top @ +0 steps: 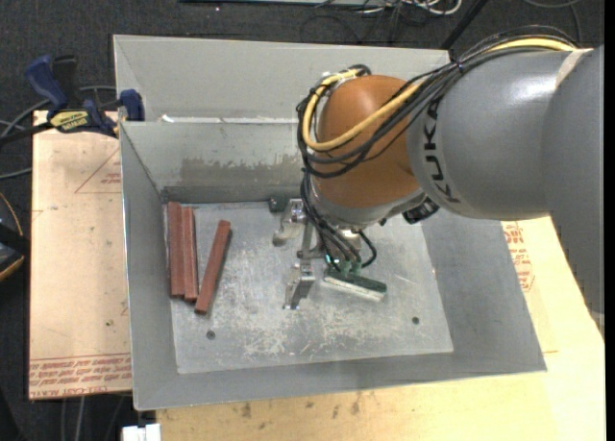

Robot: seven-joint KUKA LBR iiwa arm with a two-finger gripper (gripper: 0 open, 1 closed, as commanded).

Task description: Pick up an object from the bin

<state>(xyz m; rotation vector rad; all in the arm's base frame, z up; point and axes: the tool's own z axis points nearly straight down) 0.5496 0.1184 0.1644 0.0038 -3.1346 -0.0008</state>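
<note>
We see the arm [519, 132] come in from the bin's right side, its thick grey link crossing over the right wall and the back right corner. The wrist bends down over the middle of the bin [288, 357], capped by the round orange cover [360, 141], with yellow and black cables [322, 132] looped around that cover's left side. The gripper [300, 281] hangs below the cover, pointing down and slightly toward the front edge, its tip low over the floor's middle. We cannot tell whether it is spread or pressed together: the metal parts overlap and the cover hides the upper part. We see nothing pinched in it.

Nearest thing is a small flat green-and-pale piece [356, 283]. It lies on the floor near the middle, just beside the gripper on the right-wall side, and its upper end runs under the wrist. We cannot tell if it touches the gripper.

Well apart, near the left wall, lie two red-brown bars [181, 249], side by side and touching, running from the back wall toward the front edge. A third red-brown bar [213, 266] lies just to their right, tilted, with its front end close to them and its back end leaning away. Bare scuffed floor lies between the bars and the gripper.
</note>
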